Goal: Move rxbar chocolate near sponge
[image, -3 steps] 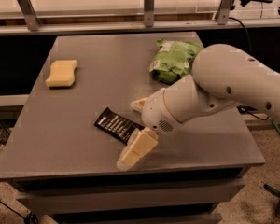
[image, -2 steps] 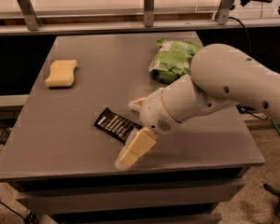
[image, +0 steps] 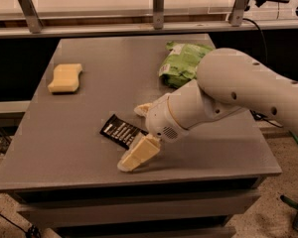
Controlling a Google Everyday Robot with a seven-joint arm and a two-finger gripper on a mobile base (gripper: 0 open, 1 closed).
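Observation:
The rxbar chocolate [image: 120,131], a flat black wrapper with white lettering, lies on the grey table [image: 64,138] near the front middle. My gripper [image: 140,131] is down at the bar's right end. It is open, with one cream finger [image: 138,154] in front of the bar and the other [image: 143,108] behind it. The bar's right end is hidden under the wrist. The sponge [image: 65,78], pale yellow with pinched sides, lies at the table's left, well apart from the bar.
A green snack bag [image: 182,63] lies at the back right, partly behind my white arm [image: 238,90]. A metal rail with posts [image: 159,6] runs behind the table. The table's front edge is just in front of the gripper.
The gripper has edged very slightly to the left. The bar, sponge and bag have not moved.

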